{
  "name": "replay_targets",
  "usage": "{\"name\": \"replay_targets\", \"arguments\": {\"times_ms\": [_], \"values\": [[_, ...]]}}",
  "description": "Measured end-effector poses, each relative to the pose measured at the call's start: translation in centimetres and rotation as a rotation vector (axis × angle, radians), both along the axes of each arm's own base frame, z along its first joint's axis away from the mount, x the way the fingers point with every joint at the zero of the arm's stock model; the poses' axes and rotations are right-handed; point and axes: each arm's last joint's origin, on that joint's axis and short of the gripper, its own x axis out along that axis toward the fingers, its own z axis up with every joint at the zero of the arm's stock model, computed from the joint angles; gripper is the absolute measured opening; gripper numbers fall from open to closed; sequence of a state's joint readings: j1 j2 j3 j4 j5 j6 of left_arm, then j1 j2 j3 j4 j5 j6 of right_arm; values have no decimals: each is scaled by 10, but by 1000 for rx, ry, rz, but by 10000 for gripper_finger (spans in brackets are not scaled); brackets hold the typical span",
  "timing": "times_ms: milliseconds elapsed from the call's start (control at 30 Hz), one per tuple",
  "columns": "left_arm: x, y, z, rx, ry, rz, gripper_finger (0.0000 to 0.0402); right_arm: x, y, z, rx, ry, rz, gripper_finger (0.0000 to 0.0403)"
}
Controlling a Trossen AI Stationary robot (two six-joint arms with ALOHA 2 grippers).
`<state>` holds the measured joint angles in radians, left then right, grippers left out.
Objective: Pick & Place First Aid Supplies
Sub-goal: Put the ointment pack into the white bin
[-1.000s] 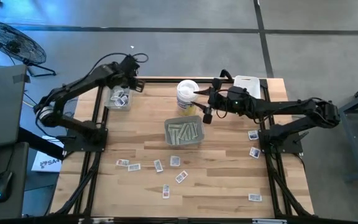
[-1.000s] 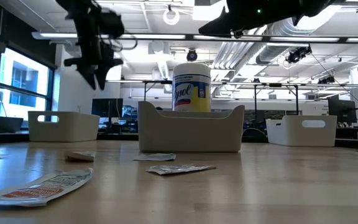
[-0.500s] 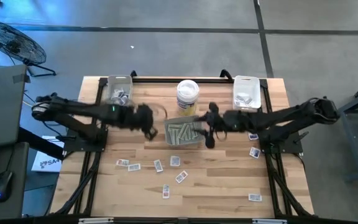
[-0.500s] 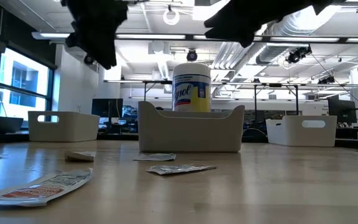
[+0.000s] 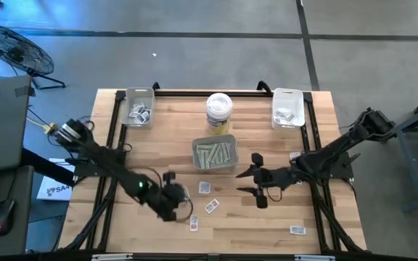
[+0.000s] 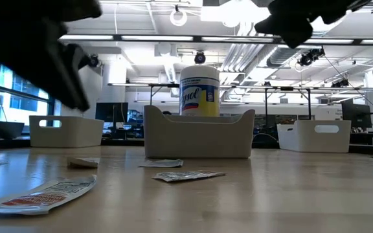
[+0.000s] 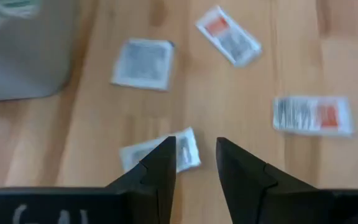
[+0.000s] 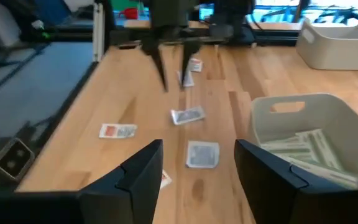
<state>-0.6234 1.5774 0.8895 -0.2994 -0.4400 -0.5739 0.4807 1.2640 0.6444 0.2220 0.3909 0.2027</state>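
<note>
On the wooden table [image 5: 267, 225], the left hand [image 5: 174, 205] is low among loose packets [image 5: 210, 206]. The right hand [image 5: 256, 177] is open, just right of the grey tray [image 5: 215, 154] of strips. A white tub [image 5: 219, 112] stands behind that tray.

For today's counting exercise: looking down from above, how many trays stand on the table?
3: the left white tray at the far left corner, the right white tray at the far right corner, the grey tray in the middle. None looks hidden.
</note>
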Motion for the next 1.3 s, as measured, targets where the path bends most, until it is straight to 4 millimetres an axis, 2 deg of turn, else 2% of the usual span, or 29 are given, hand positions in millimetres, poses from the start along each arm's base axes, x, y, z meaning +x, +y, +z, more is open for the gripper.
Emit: {"name": "replay_targets", "arguments": {"times_ms": [100, 300, 633, 800, 1000, 1133, 1300], "values": [[4, -14, -23, 68, 4, -43, 111, -6, 6, -4, -8, -27, -29, 193], [8, -14, -47, 111, 33, 39, 111, -11, 13, -7, 52, -64, -27, 193], [7, -14, -51, 65, 35, 124, 110, -24, 31, -8, 101, -72, -47, 193], [10, -10, -53, 34, 17, 209, 90, -26, 51, -21, 111, -67, -32, 193], [16, -8, -61, 21, 23, 227, 9, -16, 81, -56, 155, -67, 61, 193], [18, -10, -60, 11, 3, 218, 12, -3, 98, -78, 111, -67, 109, 193], [25, -19, -40, 7, -44, 157, 3, 21, 115, -90, 14, -78, 116, 193]]}}
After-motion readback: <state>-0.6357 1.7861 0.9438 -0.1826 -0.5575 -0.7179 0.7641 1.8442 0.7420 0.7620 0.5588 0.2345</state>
